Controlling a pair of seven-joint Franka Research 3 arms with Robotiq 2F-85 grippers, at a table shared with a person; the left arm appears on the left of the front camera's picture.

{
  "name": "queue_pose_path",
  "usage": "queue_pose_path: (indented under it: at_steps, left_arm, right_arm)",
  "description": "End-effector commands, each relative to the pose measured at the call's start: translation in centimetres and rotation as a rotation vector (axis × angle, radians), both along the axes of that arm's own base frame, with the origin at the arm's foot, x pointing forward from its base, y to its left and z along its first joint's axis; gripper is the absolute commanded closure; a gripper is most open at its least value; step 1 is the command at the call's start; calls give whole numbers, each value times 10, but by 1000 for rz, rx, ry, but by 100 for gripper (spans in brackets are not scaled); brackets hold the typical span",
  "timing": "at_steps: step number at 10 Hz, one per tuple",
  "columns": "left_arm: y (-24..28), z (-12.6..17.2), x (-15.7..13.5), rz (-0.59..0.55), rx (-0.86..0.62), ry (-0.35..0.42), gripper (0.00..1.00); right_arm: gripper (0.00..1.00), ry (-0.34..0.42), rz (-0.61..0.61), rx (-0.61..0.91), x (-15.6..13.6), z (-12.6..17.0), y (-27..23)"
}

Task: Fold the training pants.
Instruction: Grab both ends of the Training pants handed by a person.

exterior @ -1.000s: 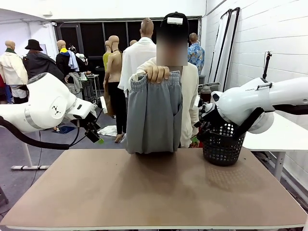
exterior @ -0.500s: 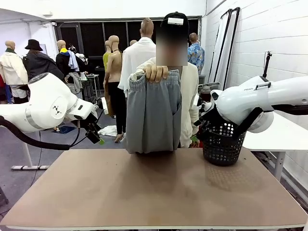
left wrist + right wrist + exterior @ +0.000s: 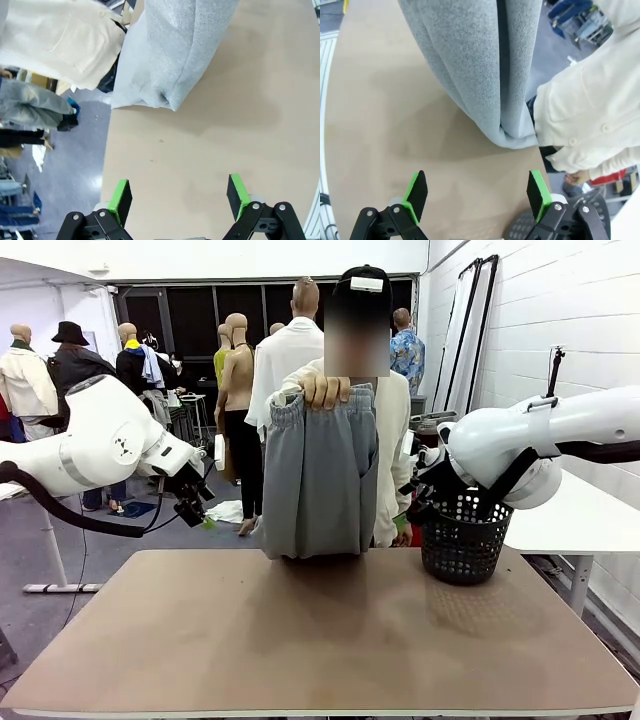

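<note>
The left gripper and right gripper gape wide, empty. The training pants, hanging centre frame, may bunch on the counter if dropped.

Training pants: hang at the middle of the counter's far edge, lower end down at the counter top.
Person's hand: on top of the pants, at the waistband.
Person: behind the pants, beyond the far edge.
Basket: on the far right corner, right of the pants.
My left fingers: left of the pants, apart.
My right fingers: between pants and basket, apart from the pants.
</note>
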State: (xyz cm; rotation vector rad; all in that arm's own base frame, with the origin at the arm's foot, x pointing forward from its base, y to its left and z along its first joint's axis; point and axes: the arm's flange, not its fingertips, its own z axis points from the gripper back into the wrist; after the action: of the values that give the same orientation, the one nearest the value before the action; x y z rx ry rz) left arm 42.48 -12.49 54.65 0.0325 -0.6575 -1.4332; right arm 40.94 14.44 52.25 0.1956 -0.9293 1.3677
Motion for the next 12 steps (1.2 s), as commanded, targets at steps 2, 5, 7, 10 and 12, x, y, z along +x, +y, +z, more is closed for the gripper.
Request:
queue_pose_path:
  at_steps: [2, 5, 7, 10, 12]
  left_arm:
    - [4, 0, 28, -102, -94, -61, 0]
    - [1, -8, 36, -159, -242, -69, 0]
    - [-3, -12, 38, -218, -320, -79, 0]
    - [-7, -14, 40, -284, -412, -87, 0]
    - [-10, -14, 34, -252, -395, -45, 0]
  right_arm:
    - [0, -40, 90, 83, 22, -12, -3]
    - [0, -66, 158, 164, 29, -15, -8]
    - [0, -81, 169, 212, 33, -16, -6]
    - [0, -67, 200, 278, 43, -18, -5]
    - [0, -49, 198, 246, 39, -18, -6]
